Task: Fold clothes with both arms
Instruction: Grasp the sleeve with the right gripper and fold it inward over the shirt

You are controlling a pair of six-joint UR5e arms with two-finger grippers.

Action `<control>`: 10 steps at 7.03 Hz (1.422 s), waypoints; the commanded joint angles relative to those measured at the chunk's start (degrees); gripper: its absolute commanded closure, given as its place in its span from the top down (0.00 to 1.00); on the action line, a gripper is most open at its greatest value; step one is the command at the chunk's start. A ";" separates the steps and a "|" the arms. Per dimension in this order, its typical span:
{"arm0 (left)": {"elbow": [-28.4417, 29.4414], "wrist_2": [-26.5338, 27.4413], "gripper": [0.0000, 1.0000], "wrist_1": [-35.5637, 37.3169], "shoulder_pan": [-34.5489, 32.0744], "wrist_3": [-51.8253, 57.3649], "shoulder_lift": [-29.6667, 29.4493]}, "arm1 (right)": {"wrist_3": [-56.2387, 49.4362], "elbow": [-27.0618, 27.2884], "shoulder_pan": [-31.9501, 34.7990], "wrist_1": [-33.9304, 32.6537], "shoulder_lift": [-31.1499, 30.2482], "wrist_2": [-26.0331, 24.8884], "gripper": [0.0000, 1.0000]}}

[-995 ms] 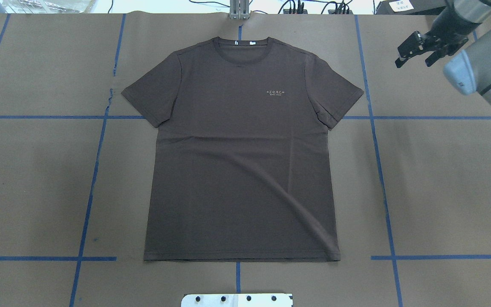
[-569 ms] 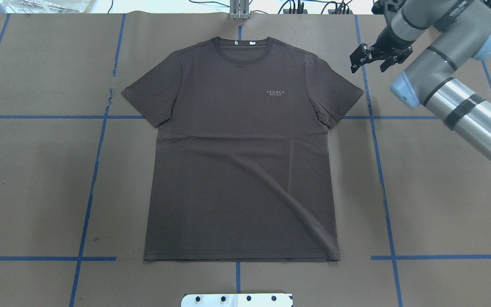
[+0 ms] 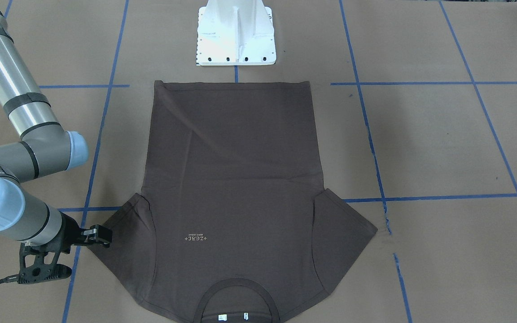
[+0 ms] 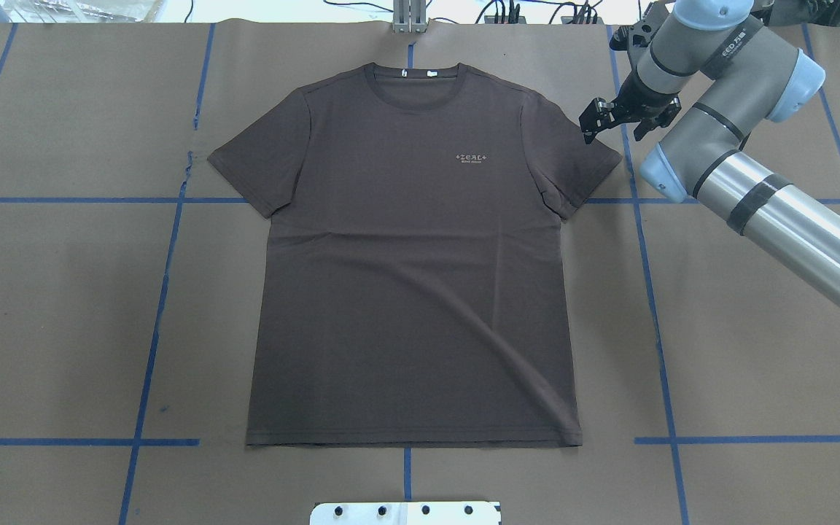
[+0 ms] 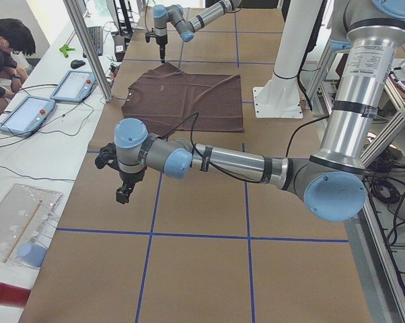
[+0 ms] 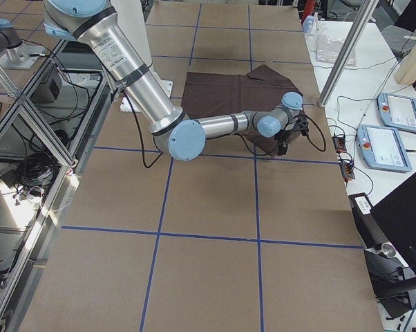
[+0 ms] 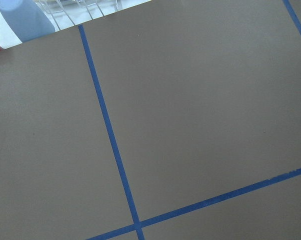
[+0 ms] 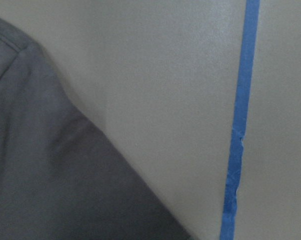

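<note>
The left gripper point(image 5: 124, 190) hangs over brown paper toward the table's point(image 4: 63, 306) left end; I cannot tell its jaw gap. Blue tape point(image 4: 149, 350) grids the paper. The T-shirt point(image 4: 413, 292) lies flat mid-table, collar toward the far edge. The right gripper point(image 4: 613, 130), jaws spread, hovers just beside the sleeve nearer the right end.

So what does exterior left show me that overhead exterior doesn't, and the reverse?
Only exterior left: the left arm's black two-finger gripper over brown table paper, well apart from the dark brown-grey short-sleeved T-shirt, plus a person at a side bench. Only overhead exterior: the shirt's small pale chest lettering and white neck tags. Both: the shirt lying flat, with the right arm's black gripper by one sleeve.
</note>
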 commanded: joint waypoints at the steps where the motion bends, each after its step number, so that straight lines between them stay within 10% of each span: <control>1: -0.03 -0.07 1.00 0.00 -0.08 0.00 -0.02 | 0.00 -0.40 -0.77 -0.20 -0.37 0.00 0.99; 4: -0.12 -0.07 1.00 -0.08 0.01 0.08 -0.10 | 0.00 -1.45 -1.13 -0.37 -0.55 -0.08 0.94; 8: -0.21 -0.07 1.00 0.09 0.01 0.00 -0.89 | -0.35 -1.89 -1.22 -0.37 -0.55 0.09 0.11; 10: -0.12 -0.07 1.00 0.18 0.01 0.00 -1.07 | -0.44 -1.72 -1.22 -0.29 -0.20 0.18 0.00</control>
